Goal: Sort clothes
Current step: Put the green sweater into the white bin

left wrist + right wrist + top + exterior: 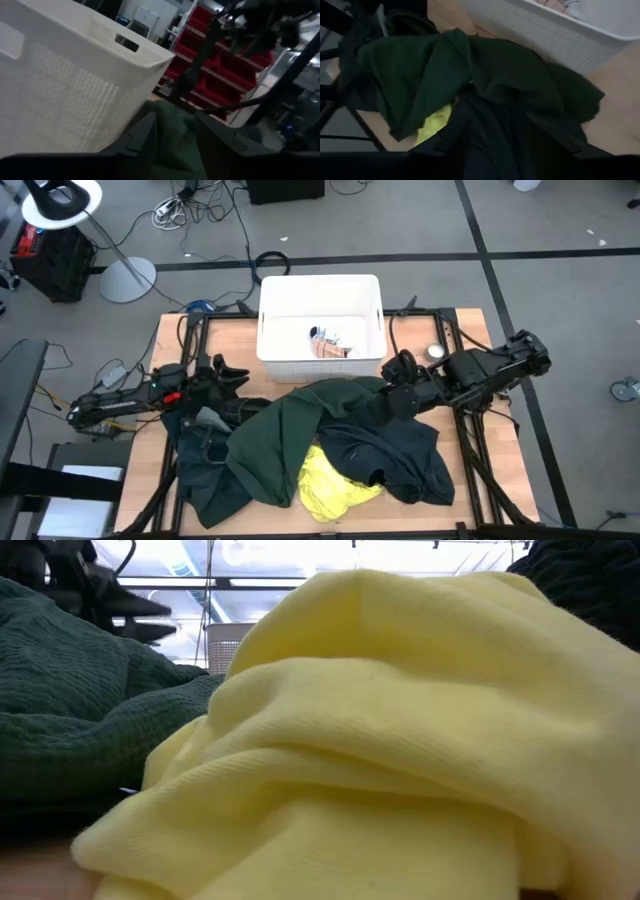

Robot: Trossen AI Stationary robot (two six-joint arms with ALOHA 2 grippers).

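Observation:
The clothes lie in a heap on the table's near half: a dark green garment on top, a dark navy one to its right, and a bright yellow piece half under them. Small pale pink and striped pieces lie in the white bin. My left gripper points level at the heap's left end, open, with green cloth beyond its fingers. My right gripper hangs open over the navy garment, slanting down, with nothing between its fingers.
The white bin stands at the table's far edge, its near wall close behind the heap. Bare wood shows to the heap's right. In the low view the yellow piece fills the picture, with green cloth to its left.

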